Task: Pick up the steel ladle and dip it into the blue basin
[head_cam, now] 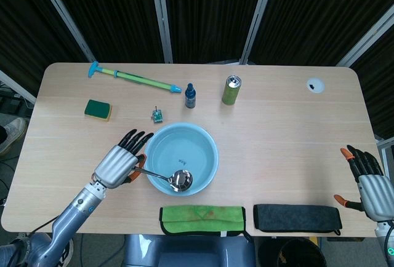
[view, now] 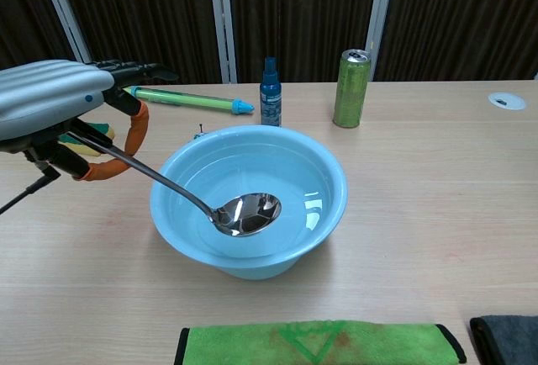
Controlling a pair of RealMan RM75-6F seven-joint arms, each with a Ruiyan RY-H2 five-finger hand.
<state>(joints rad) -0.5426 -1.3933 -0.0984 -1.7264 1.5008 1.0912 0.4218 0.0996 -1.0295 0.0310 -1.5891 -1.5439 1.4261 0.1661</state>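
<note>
My left hand grips the thin handle of the steel ladle just left of the blue basin. The ladle's bowl hangs over the basin's near part, above the rim, with the handle slanting down to it. The basin holds clear water. Its centre carries a small dark mark. My right hand rests open at the table's far right edge, holding nothing.
A green cloth and a dark cloth lie along the front edge. Behind the basin stand a blue bottle and a green can. A green syringe, a sponge and a small part lie at left.
</note>
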